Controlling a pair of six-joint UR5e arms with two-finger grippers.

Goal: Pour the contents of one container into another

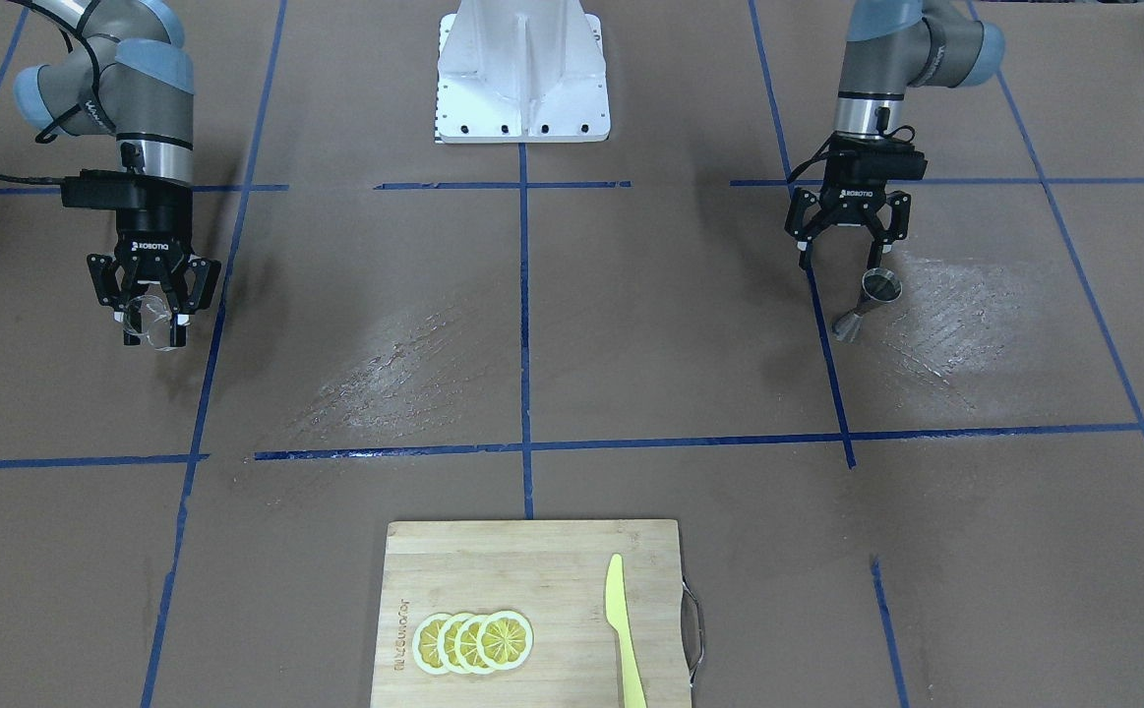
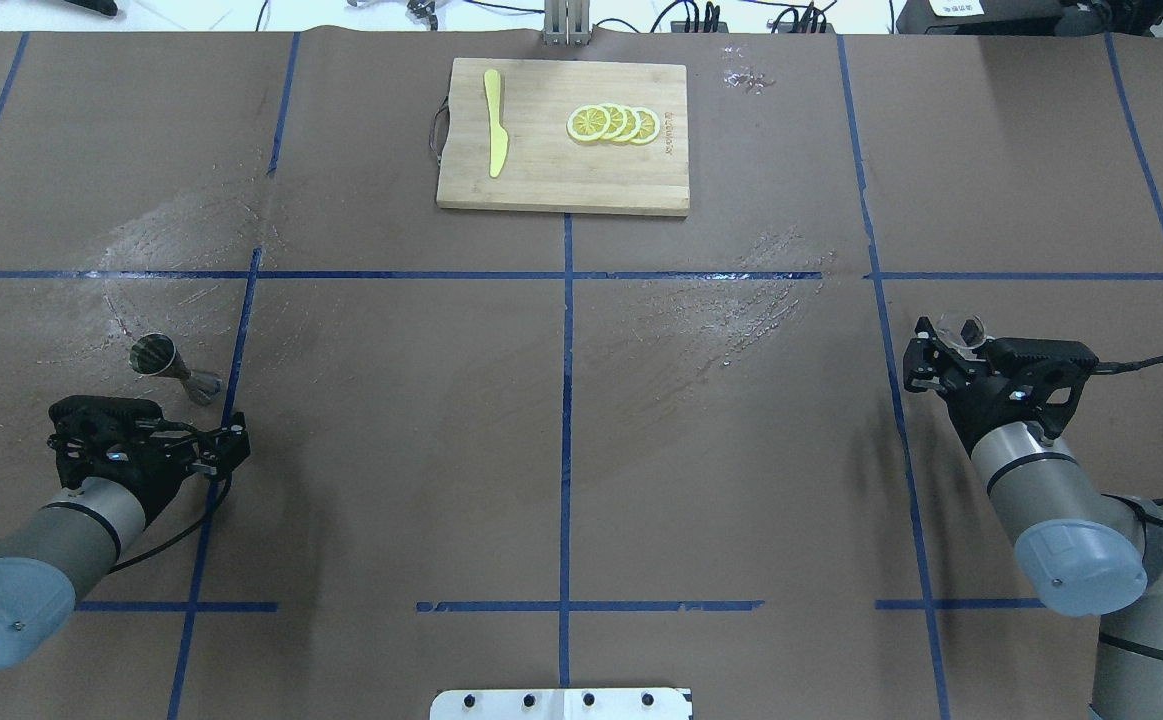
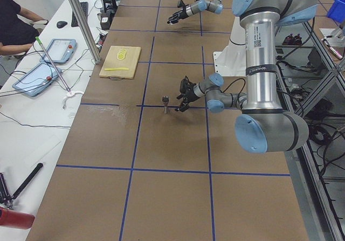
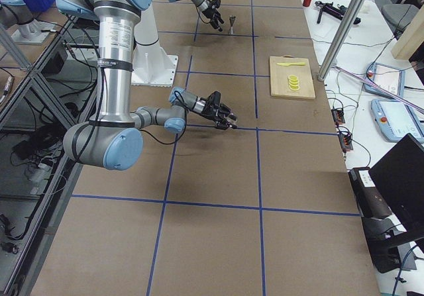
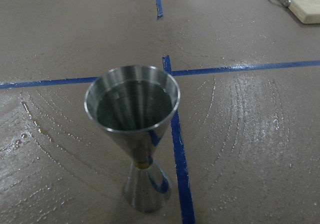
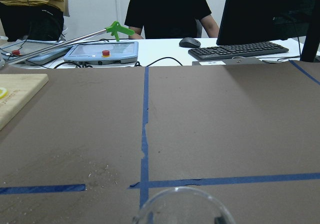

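Observation:
The small steel jigger (image 1: pixel 870 298) stands upright on the brown paper, next to a blue tape line. It fills the left wrist view, where the jigger (image 5: pixel 134 115) shows a shiny upper cone. My left gripper (image 1: pixel 842 262) hangs open just behind and above it, without touching it. Far across the table, my right gripper (image 1: pixel 153 334) is shut on the small clear glass cup (image 1: pixel 146 313), held off the surface. In the right wrist view only the glass cup's rim (image 6: pixel 182 204) shows at the bottom edge. I cannot tell what either vessel holds.
A wooden cutting board (image 2: pixel 541 185) with lemon slices (image 2: pixel 613 123) and a yellow knife (image 2: pixel 494 135) lies at the far middle. Wet streaks (image 2: pixel 701 310) mark the paper. The white robot base (image 1: pixel 522 74) sits between the arms.

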